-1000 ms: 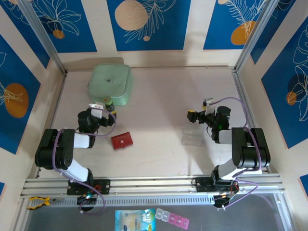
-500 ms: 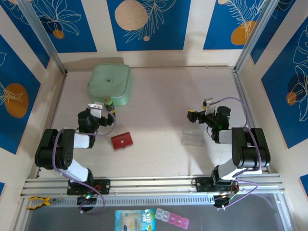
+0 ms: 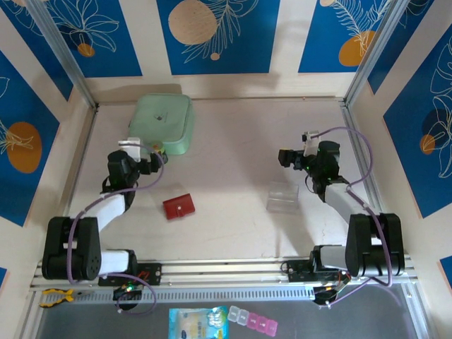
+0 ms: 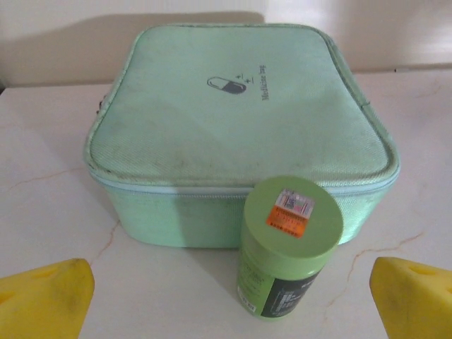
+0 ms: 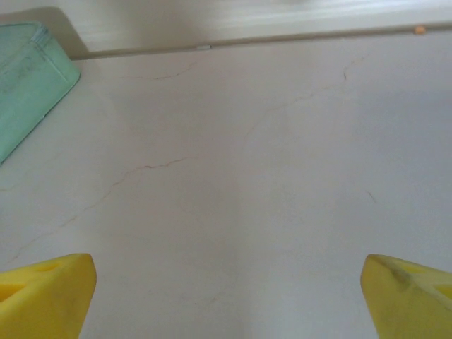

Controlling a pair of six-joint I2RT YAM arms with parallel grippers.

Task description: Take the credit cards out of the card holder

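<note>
The pale table (image 3: 233, 134) has blue walls around it. A small flat red card holder (image 3: 178, 206) lies shut on its left half, near the front edge. The left gripper (image 4: 227, 300) is spread wide, facing a round green bottle (image 4: 288, 256) beside a mint-green fabric case (image 4: 240, 127). The right gripper (image 5: 229, 296) is spread wide too.

Bottle (image 4: 288, 258) before case (image 4: 240, 134); card holder (image 3: 178, 207) left of box (image 3: 282, 198)
</note>
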